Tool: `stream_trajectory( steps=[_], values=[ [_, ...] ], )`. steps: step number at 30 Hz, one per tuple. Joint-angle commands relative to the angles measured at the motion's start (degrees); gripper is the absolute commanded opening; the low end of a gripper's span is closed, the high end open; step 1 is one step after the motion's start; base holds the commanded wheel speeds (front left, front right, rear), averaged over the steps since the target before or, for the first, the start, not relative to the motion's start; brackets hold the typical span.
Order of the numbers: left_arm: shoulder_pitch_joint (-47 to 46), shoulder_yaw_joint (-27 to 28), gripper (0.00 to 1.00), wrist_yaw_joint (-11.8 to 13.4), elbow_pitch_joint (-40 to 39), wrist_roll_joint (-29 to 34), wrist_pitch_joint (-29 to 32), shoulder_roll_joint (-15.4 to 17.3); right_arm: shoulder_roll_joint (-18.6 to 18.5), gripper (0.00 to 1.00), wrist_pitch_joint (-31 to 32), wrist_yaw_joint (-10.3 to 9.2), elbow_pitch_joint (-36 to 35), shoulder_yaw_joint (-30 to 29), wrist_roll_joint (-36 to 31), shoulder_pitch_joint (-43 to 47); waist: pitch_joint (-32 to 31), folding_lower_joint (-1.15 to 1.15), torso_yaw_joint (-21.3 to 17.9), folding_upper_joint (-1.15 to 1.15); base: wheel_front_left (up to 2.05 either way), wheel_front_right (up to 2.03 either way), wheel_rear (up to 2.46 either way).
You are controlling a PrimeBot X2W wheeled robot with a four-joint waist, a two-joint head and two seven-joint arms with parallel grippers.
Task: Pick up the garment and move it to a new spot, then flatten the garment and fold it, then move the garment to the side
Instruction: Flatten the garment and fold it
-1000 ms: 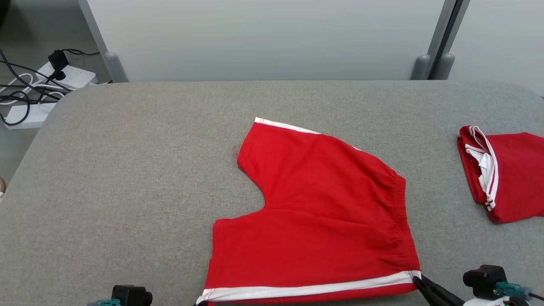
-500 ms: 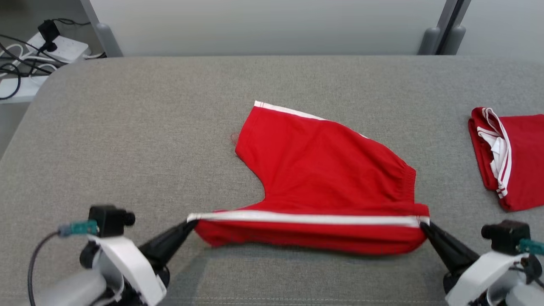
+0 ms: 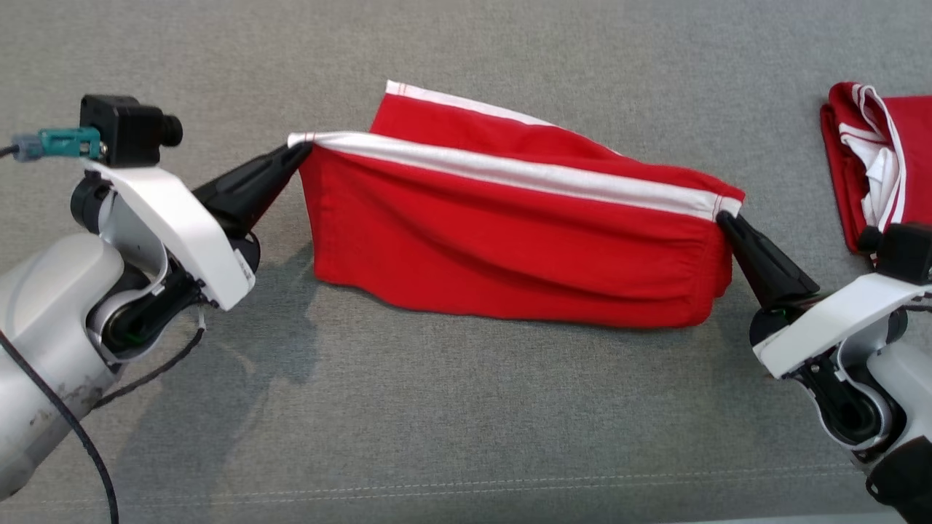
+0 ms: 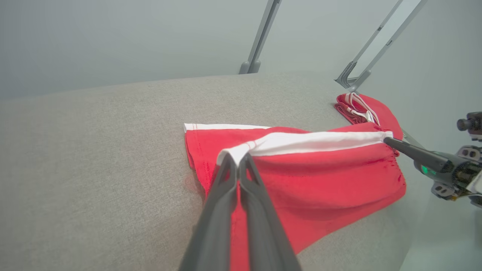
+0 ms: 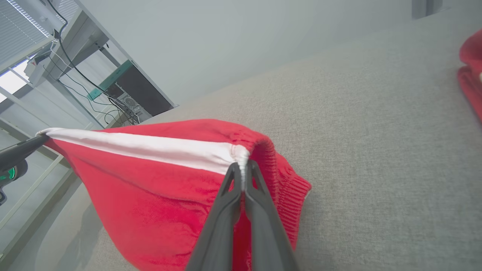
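Whereas the earliest head view shows the garment (image 3: 510,240) spread flat with its white stripe (image 3: 510,169) along the bottom edge of the frame, that striped edge is now raised off the desk (image 3: 466,407) and stretched taut across the centre of the frame, partly covering the far leg. The head camera has also tilted down, so the general upward shift of the scene is not a movement of the objects. The left gripper (image 3: 298,148) is fully closed on the stripe's left corner. The right gripper (image 3: 724,216) is fully closed on the right corner, at the waistband (image 3: 699,251). Judged from this, the fold is under way: the near half is being carried over the far half and has yet to be laid down. The garment is a pair of red shorts in soft, thin knit that sags in a loose curtain below the stripe; the waistband is gathered and ribbed. The desk carries a coarse grey woven cover. A second red garment (image 3: 874,160), bunched and trimmed in white, lies at the upper right, well apart.
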Motion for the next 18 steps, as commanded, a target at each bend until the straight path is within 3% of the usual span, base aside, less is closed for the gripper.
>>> stream_trajectory(
  steps=[1, 18],
  values=[
    [-4.00, 2.33, 0.00, 0.01, 0.47, -0.34, 0.09, 1.59, -0.80, 0.00, -0.35, 0.18, -1.54, 0.19, 1.83, -0.85, 3.18, 0.00, -2.21, 0.00, 0.00, 0.00, 0.00],
    [-18.30, -2.63, 0.00, 0.01, 10.34, 2.62, -3.36, 0.02, 2.91, 0.00, -3.11, 0.18, -0.96, 5.78, 6.30, -10.38, 12.43, 0.00, -9.18, 0.00, 0.00, 0.00, 0.00]
  ],
)
